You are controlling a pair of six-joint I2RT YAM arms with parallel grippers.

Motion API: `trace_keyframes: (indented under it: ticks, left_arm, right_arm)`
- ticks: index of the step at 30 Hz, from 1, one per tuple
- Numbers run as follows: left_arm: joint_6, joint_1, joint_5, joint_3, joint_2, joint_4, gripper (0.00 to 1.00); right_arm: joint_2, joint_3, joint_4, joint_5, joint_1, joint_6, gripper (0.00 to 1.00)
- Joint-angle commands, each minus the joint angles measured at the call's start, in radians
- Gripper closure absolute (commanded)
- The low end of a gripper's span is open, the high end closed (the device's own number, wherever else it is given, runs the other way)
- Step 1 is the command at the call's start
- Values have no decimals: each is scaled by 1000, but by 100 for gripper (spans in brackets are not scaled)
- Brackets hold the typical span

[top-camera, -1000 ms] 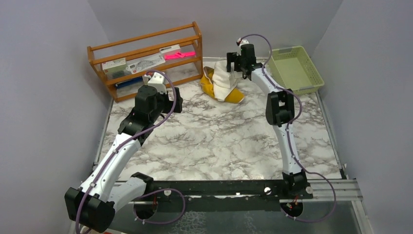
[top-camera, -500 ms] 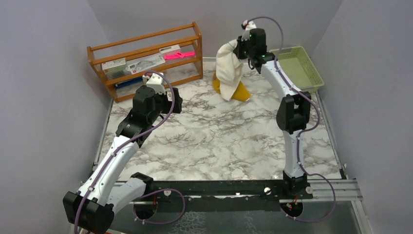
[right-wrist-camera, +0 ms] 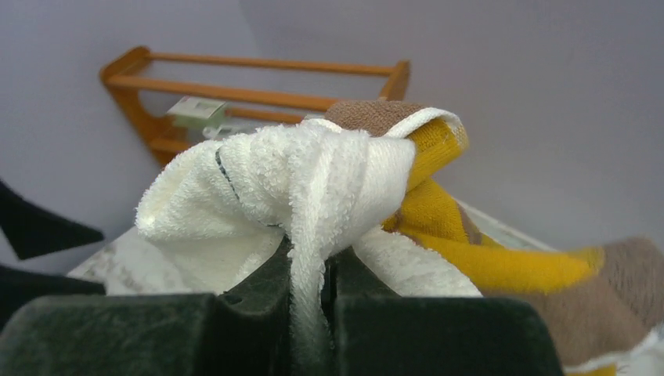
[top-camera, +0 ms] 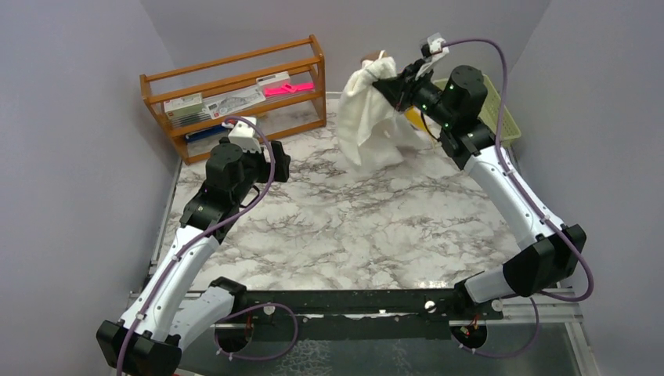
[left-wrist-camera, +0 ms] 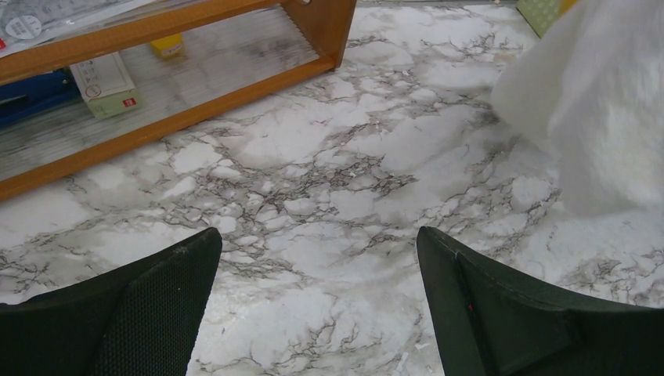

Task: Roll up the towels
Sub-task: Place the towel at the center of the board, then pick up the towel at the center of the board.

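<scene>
Cream-white towel (top-camera: pixel 366 117) pinched tight in the right gripper (top-camera: pixel 389 81), above the table's (top-camera: pixel 352 227) back edge
Best to shake off the mustard-yellow towel (right-wrist-camera: pixel 438 211), lay flat, smooth with wide-open, empty left gripper (left-wrist-camera: pixel 317 243)

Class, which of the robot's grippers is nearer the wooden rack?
Left. The left gripper hovers open just in front of the wooden rack; the right gripper is farther right, raised, shut on the white towel.
</scene>
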Motion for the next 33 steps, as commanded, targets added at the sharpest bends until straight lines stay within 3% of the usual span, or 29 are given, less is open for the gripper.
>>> trace_keyframes:
  ticks: [1,3,5,6,12,23,33]
  left_arm:
    - [1,7,-6,12,-22,-6,1]
    - [-5,7,-2,5,-28,-9,1]
    - [-19,7,9,-1,-25,-13,1]
    - [-30,7,15,-6,-22,-18,1]
    - [-152,7,72,-85,4,10,1]
    - [-320,-47,116,-263,190,319,1]
    - [-311,-187,94,-249,429,514,1]
  right_arm:
    - [3,-117,23,-150,30,42,97]
    - [25,-153,4,-183,34,30,80]
    - [61,-190,-24,-207,40,4,46]
    - [79,-206,-41,-196,41,-8,35]
    - [77,-371,65,9,41,-6,7]
    - [263,-323,77,80,-29,86,6]
    - [241,-519,58,184,-117,187,9]
